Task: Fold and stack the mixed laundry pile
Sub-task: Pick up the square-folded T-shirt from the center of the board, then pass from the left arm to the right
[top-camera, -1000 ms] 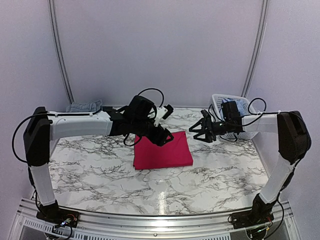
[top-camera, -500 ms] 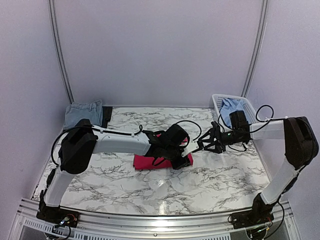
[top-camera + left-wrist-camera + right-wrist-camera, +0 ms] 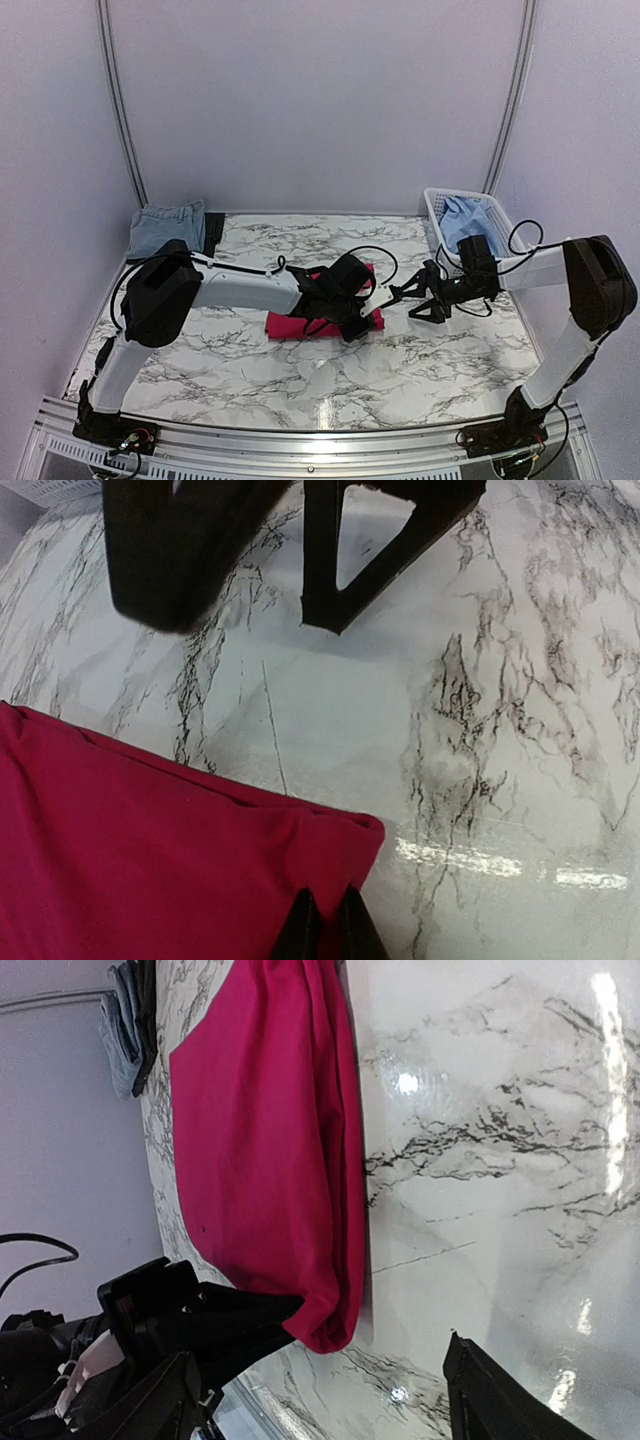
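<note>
The marble table [image 3: 250,370] carried the folded pink-red T-shirt [image 3: 290,322] near its middle. The T-shirt's long axis ran left to right across the table, and one short end faced the right arm. The white basket [image 3: 432,200] stood at the far right corner with the light blue shirt [image 3: 462,215] heaped in it. At the far left corner lay the denim [image 3: 165,222], with the dark piece [image 3: 213,232] just beside it.

The left pincer [image 3: 362,320] was pinched shut on the T-shirt's near right corner. The right pincer [image 3: 408,303] hung just beside that corner, its jaws wide apart and holding nothing.

The top view hid most of the T-shirt under the left arm. The left wrist view showed what it missed: two fingertips [image 3: 305,925] almost together on the cloth, a rounded corner, and the right pincer's spread fingers above. The right wrist view showed the stacked fold layers along the T-shirt's edge. It also showed the denim far beyond the other end.
</note>
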`<state>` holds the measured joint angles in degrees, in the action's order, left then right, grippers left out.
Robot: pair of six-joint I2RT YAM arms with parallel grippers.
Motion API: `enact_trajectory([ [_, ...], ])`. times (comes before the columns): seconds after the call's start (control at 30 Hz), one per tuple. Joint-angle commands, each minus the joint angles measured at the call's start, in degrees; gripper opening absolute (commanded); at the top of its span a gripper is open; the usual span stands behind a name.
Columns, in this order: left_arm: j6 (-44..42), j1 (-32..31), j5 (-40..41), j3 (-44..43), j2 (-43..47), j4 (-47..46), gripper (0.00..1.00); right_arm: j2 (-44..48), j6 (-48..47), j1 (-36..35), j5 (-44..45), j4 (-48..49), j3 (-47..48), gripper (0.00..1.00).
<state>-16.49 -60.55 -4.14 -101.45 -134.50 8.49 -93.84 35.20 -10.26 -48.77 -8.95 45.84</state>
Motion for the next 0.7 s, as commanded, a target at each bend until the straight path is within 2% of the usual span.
enact_trajectory([
  [0.0, 2.46, -0.27, -4.18, 2.56, 6.51, -3.73, 0.06, -0.9, 8.65, -3.28, -0.37, 9.25, -0.79, 0.85],
  [0.13, 3.32, -0.31, -5.31, 3.86, 8.27, -4.29, 0.05, -2.98, 14.2, -5.9, -0.32, 15.91, -0.78, 0.89],
  [0.27, 4.38, -0.42, -5.63, 6.13, 10.12, -5.9, 0.05, -5.6, 18.15, -7.27, -0.67, 19.52, -0.34, 0.89],
  [0.67, 4.26, -1.58, -5.93, 9.41, 12.57, -7.96, 0.06, -13.45, 30.25, -9.23, -2.24, 29.31, 0.34, 0.76],
])
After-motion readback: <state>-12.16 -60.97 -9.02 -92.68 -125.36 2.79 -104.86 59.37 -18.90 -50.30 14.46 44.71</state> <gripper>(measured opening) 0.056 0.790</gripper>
